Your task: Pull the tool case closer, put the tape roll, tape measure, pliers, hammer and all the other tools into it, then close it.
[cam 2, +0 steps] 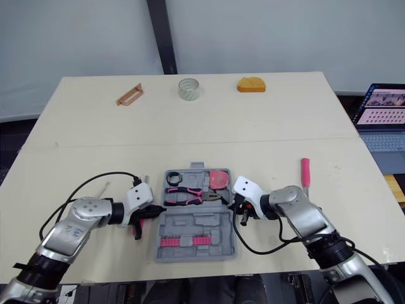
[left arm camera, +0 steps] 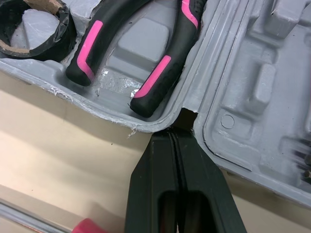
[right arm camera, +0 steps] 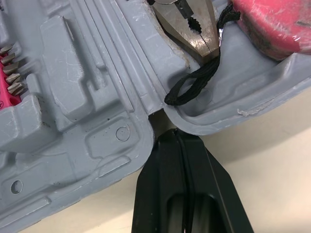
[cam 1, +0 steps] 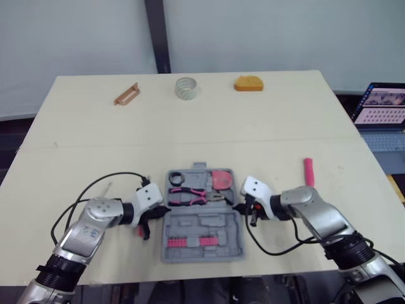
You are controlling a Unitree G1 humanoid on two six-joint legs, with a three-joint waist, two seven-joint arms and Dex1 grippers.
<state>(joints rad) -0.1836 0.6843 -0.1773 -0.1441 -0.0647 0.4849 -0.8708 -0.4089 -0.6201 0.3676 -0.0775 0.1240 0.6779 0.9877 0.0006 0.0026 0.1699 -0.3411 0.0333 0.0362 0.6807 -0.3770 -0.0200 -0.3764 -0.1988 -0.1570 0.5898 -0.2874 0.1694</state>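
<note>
On the table (cam 1: 209,126) I see the tool case (cam 1: 201,223) between my left gripper (left arm camera: 177,135) and right gripper (right arm camera: 171,133), both closed, touching its hinge ends.

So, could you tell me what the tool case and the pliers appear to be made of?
Tool case: grey moulded plastic, matte, judging by its formed recesses and ragged trimmed edge. Pliers: the grips look like black and pink rubbery plastic; the nose seems to be bare, dull steel with toothed faces.
</note>
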